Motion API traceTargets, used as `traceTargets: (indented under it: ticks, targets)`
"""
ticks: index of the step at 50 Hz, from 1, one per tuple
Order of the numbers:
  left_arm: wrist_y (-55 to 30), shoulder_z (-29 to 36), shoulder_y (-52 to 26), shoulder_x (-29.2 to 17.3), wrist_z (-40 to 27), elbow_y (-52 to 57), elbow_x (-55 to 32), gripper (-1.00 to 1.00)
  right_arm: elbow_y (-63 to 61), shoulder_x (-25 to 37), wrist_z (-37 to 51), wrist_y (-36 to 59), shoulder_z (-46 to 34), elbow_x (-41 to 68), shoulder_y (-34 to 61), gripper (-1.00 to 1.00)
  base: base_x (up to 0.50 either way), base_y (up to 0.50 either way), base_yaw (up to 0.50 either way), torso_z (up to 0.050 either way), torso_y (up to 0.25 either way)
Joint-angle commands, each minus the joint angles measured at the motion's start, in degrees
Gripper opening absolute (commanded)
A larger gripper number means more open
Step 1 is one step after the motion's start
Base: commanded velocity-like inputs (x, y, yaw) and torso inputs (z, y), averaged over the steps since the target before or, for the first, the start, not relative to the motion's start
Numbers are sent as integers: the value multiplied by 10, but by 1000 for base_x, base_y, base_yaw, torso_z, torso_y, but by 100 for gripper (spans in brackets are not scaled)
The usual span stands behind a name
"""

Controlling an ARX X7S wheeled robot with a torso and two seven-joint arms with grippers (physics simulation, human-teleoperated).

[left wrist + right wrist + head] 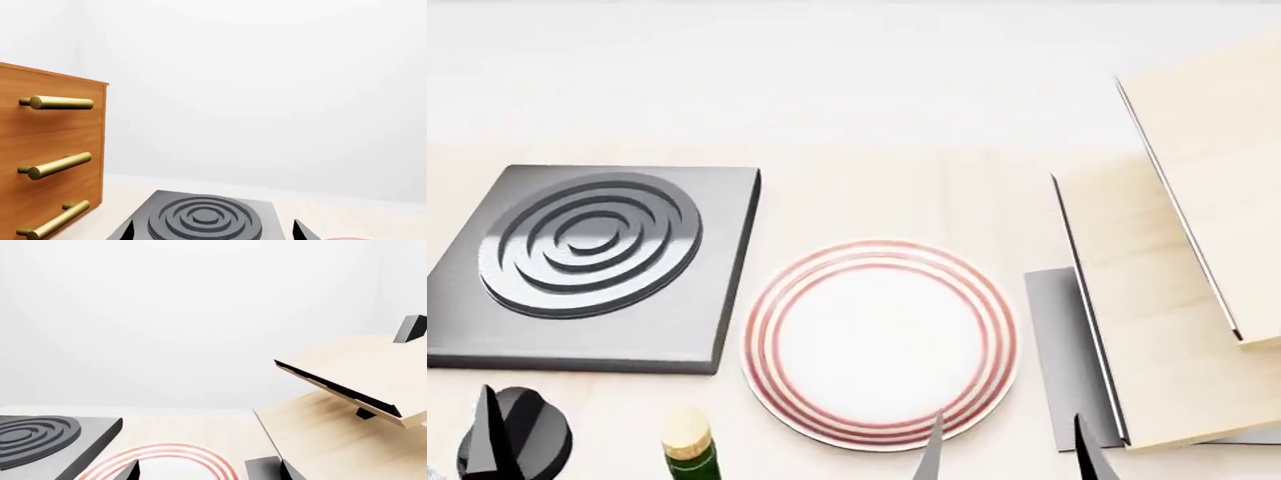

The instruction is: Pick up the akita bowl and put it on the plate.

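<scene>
The akita bowl is out of view in all three views. The plate (pixel 881 340), white with thin red rings, lies bare on the pale counter between the stove burner and a wooden rack; its rim also shows in the right wrist view (pixel 167 457). My right gripper (pixel 1010 458) hovers over the plate's near right edge, open and holding nothing, its jaws wide apart (pixel 208 472). My left gripper (pixel 213 235) is open too, its jaws spread in front of the burner with nothing between them. In the head view only its dark fingers (pixel 486 440) show, at the bottom left.
A dark square stove burner (pixel 594 260) with raised rings sits left of the plate. A green bottle with a pale cap (pixel 687 445) stands near the front edge. A tilted wooden rack (pixel 1174 300) fills the right. A wooden cabinet with brass handles (pixel 47 160) stands beside the burner.
</scene>
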Motion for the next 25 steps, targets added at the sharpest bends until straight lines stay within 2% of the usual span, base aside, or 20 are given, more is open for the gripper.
traceTargets:
  ticks: [1,25]
  targets:
    - [0,2,1,-3,-3,2,-1,100,0,2,3,1,-2,1,0,100,195,0,0,0,0]
    - [4,6,1,-7,-8,0,-3,100,0,6,9,-4,-7,2,0,100,199,0,0,0,1]
